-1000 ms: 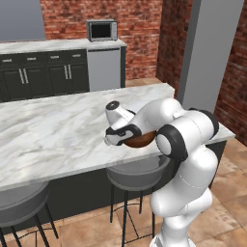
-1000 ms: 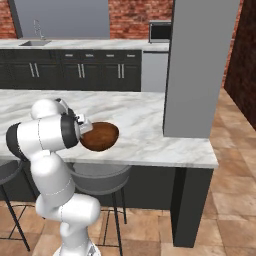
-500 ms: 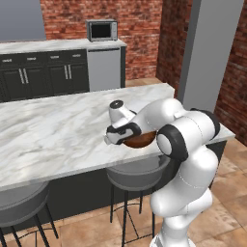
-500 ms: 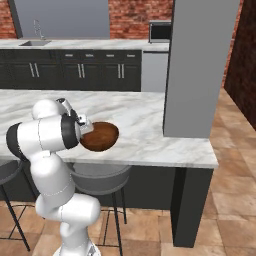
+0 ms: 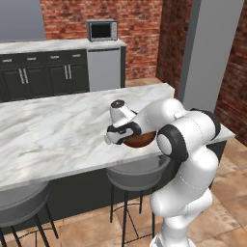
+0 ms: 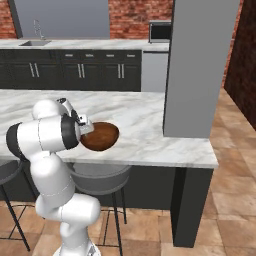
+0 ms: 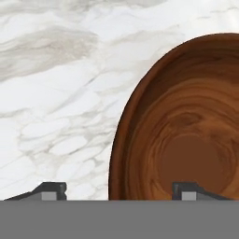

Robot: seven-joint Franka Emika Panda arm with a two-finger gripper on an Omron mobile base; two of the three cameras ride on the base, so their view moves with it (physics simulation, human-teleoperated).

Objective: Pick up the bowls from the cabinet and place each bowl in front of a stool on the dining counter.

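The wooden bowl [image 6: 100, 136] sits on the worktop [image 5: 53, 130] close to its near edge, towards the right end, with a stool [image 6: 100, 176] tucked just below and in front of it. A second stool [image 5: 21, 205] stands further left. That looks like a fair placing for this bowl.

The gripper [image 7: 119, 192] hangs low over the bowl's left rim. In the hand view its two tips stand wide apart, one outside the rim over bare marble, the other over the bowl's inside, with the rim between them and neither tip plainly touching it. So the bowl appears let go and resting on its own.

The step in hand, as I judge it, is the release and retreat. To do it well the gripper should rise straight up, clear of the rim, before the arm swings anywhere; a sideways pull now could catch the rim with the inner tip and drag or tip the bowl, which sits near enough to the edge to matter. Once clear, the bowl should stay flat, in line with the stool. Another bowl would presumably go before the left stool.
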